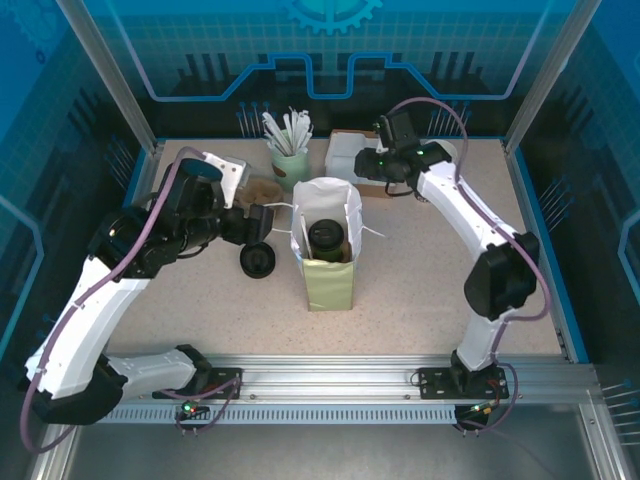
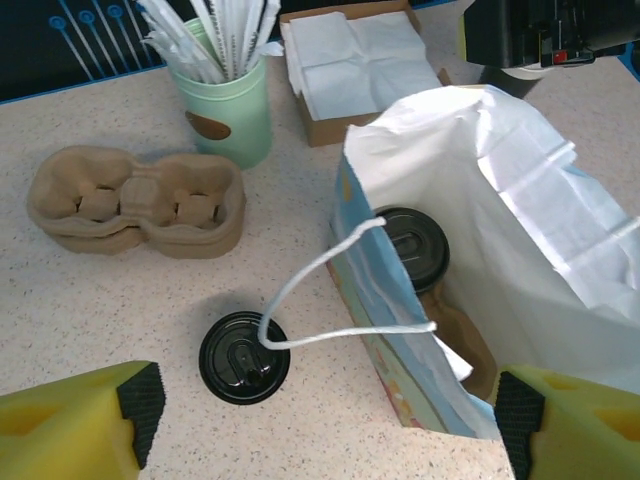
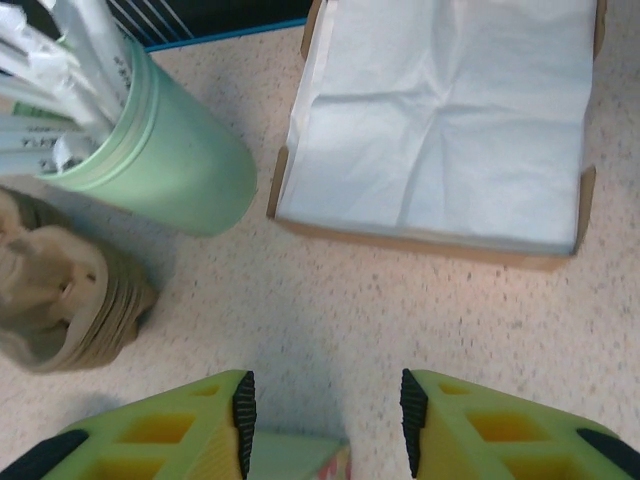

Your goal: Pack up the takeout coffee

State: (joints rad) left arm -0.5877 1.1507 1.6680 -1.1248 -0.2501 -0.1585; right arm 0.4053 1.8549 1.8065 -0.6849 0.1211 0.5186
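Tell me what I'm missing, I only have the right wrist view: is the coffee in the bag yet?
Observer: Yes, the coffee cup sits inside the paper bag, lid on.
Operator: Is the left gripper holding it?
Observer: No, the left gripper is open beside the bag, with nothing between its fingers.
Operator: Anything loose near the bag?
Observer: A spare black lid lies flat on the table, just left of the bag.
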